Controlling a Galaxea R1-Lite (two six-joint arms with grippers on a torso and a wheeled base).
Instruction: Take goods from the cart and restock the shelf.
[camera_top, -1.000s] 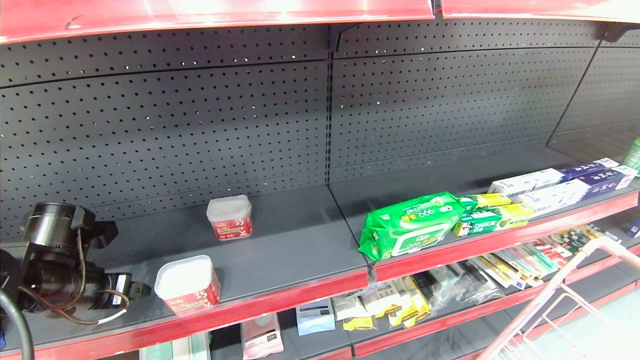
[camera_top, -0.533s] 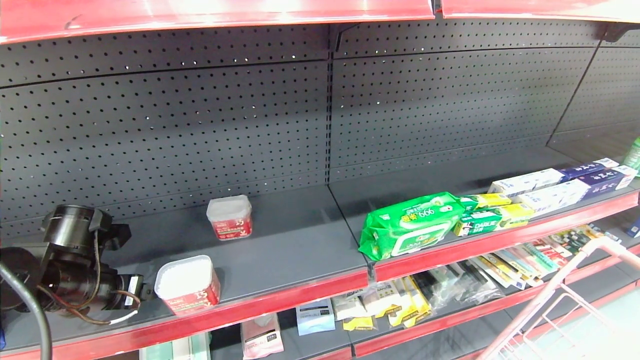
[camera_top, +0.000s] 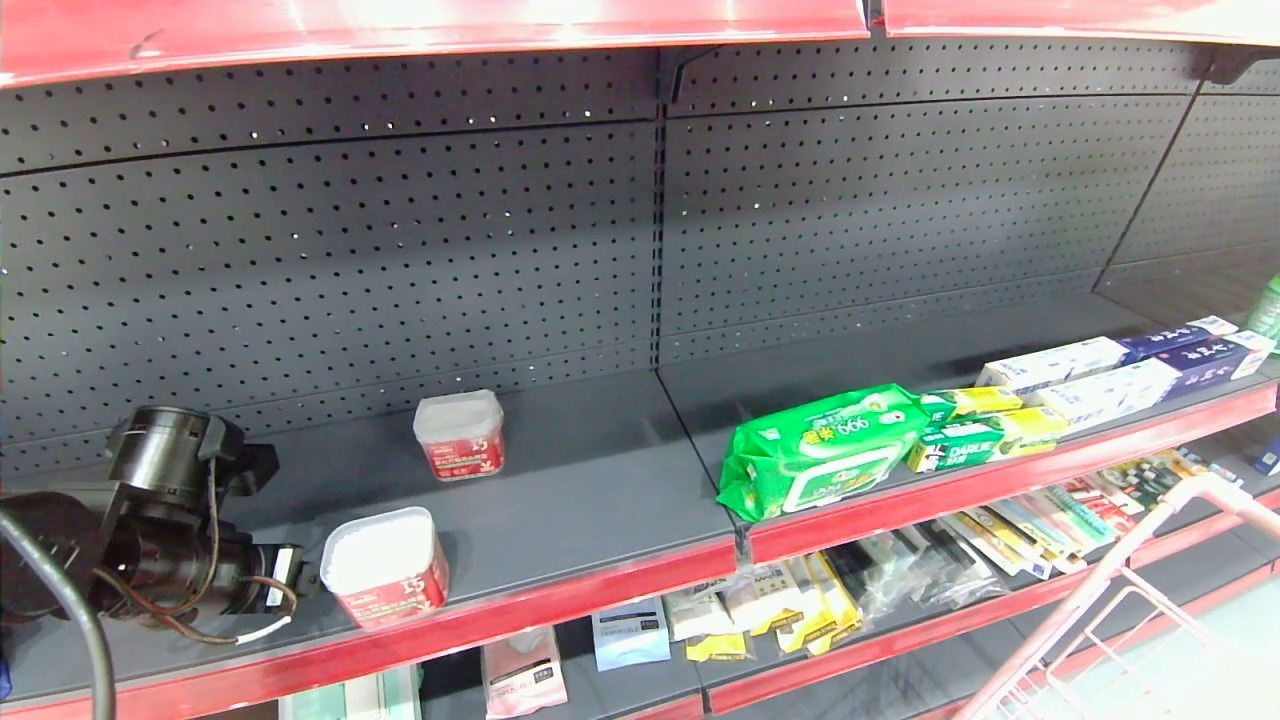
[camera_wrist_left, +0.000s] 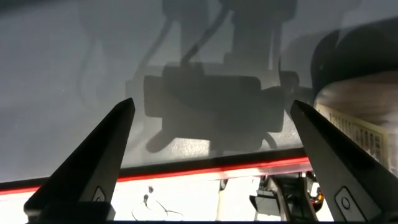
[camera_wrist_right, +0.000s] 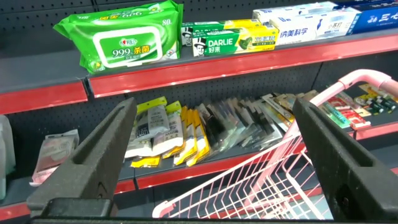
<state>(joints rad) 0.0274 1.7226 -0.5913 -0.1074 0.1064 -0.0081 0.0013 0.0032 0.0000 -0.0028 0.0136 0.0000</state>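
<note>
Tub just beside left gripper

The right tool hangs with its two dark fingers spread wide apart, facing the shelf with its red front edge. On that shelf a green wipes pack lies beside a green and yellow toothpaste box. White boxes come next in the row, then a blue box. On the lower shelf, flat packets lean in a row, with a pinkish packet apart from them. The pink wire cart stands in front of the lower shelf. A pale shape at the edge may be a container.
</note>
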